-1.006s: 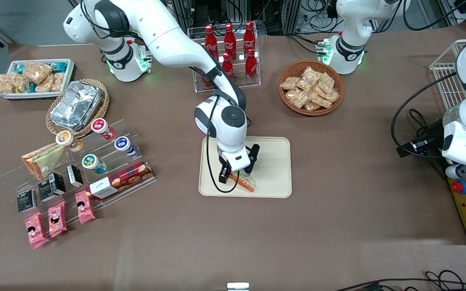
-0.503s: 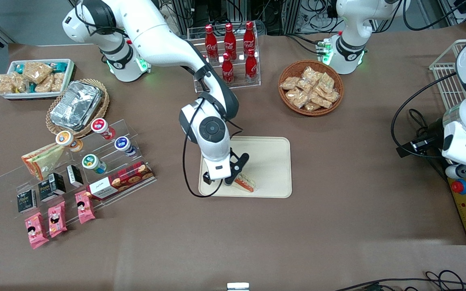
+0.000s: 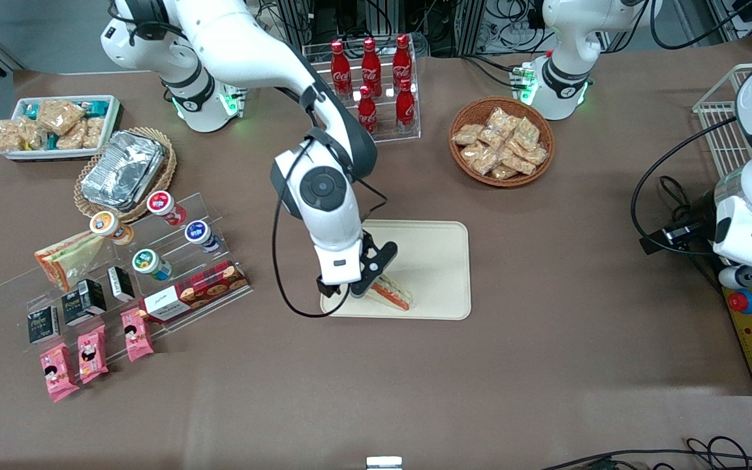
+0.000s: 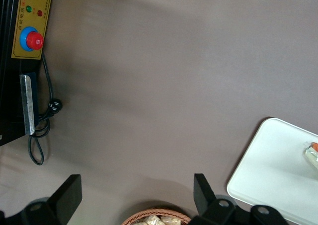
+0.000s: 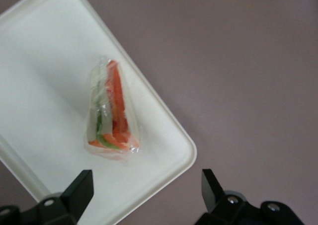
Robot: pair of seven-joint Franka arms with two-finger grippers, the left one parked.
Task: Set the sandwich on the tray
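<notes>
Right wrist view: sandwich (image 5: 110,111) on tray (image 5: 44,76), apart from spread pincer (image 5: 147,187).

Sandwich (image 3: 394,294) in full view; tray (image 5: 164,130) cut by frame edge.

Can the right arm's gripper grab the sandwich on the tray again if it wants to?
Probably yes. The gripper hangs open well above the tray and the sandwich. The sandwich lies alone there, with nothing on or against it, so the way down looks free.
</notes>
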